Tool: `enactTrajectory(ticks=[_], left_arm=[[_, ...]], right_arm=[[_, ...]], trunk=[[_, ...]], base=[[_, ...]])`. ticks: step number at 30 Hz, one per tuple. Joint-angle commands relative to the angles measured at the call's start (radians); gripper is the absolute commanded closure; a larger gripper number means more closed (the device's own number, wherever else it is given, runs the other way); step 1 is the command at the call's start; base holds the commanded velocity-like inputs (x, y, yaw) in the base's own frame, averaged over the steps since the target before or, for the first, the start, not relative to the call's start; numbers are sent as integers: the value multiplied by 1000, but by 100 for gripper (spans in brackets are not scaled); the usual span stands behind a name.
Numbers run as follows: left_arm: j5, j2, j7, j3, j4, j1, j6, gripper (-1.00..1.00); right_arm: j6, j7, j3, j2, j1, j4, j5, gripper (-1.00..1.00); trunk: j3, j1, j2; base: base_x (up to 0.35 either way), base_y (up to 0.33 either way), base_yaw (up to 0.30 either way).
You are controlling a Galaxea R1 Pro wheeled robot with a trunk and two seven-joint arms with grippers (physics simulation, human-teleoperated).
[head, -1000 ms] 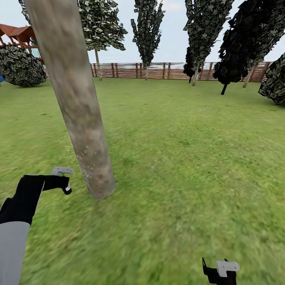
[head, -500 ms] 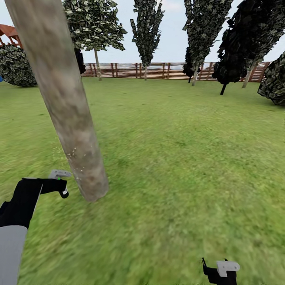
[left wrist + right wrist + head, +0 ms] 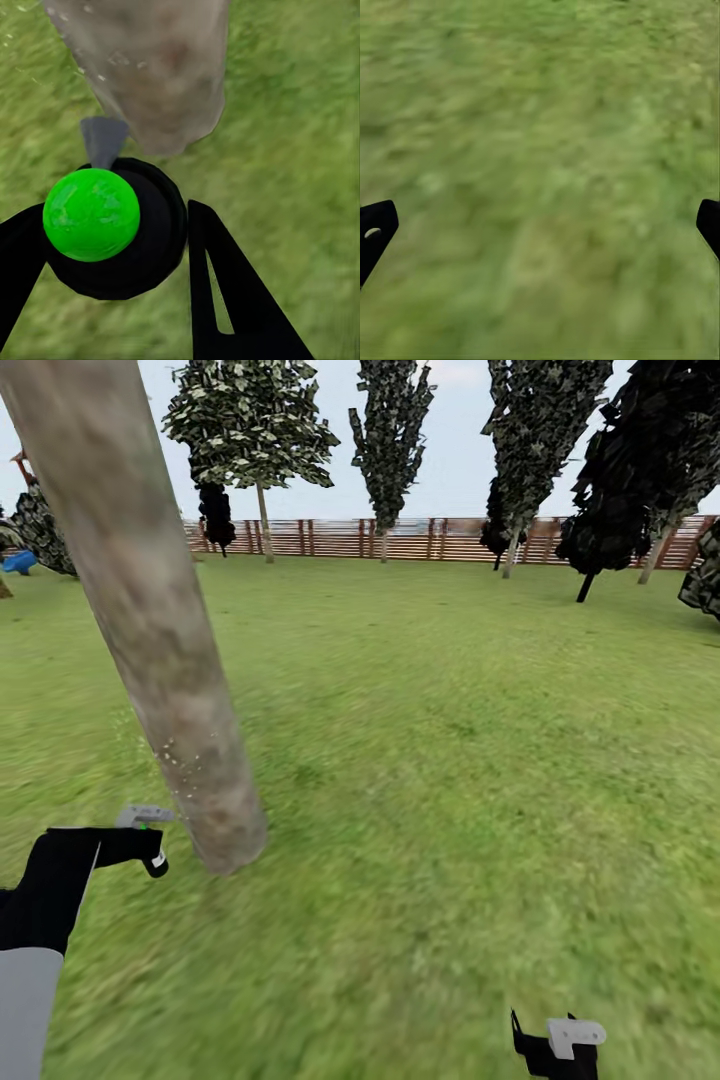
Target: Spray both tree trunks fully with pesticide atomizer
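Camera panned; left jaws (image 3: 150, 850) clamp atomizer (image 3: 112, 225) beside trunk (image 3: 150, 640) (lawn (image 3: 480, 760) open rightward); right jaws (image 3: 540, 225) wide.

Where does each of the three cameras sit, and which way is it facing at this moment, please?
Head view: on the robot's head, facing forward and down over the lawn toward the fence; shows the left gripper and right gripper.
Left wrist view: on the left arm, facing the tree trunk past the pesticide atomizer.
Right wrist view: on the right arm, facing grass between open fingers.
Shared: head and left wrist views both show the trunk.
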Motion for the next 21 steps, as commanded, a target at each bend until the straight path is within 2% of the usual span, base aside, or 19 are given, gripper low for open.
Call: enactTrajectory(ticks=[1, 3, 7, 10, 14, 21], left_arm=[[-9, -1, -10, 3, -2, 18, 1, 100], [-7, -1, -11, 3, -2, 47, 0, 100], [-4, -2, -12, 2, -2, 58, -1, 100], [-7, -2, -11, 5, -3, 90, 0, 100], [-6, -2, -12, 14, -52, 128, 7, 100], [-8, -3, -12, 14, -58, 136, 10, 100]], right_arm=[[-2, -5, -5, 0, -1, 1, 11, -100], [-2, -5, -5, 1, -1, 1, 12, -100], [-1, -5, -5, 1, -1, 1, 12, -100], [-2, -5, -5, 2, -1, 1, 12, -100], [-2, -5, -5, 2, -1, 1, 12, -100], [-3, -5, -5, 2, -1, 1, 12, -100]], trunk=[[-1, 0, 0], [-1, 0, 0], [-1, 0, 0], [-1, 0, 0], [-1, 0, 0], [-1, 0, 0]], base=[[234, -200, 33], [239, -191, 10], [241, -188, 2], [145, -222, 6], [-174, -214, 160], [-220, -209, 272]])
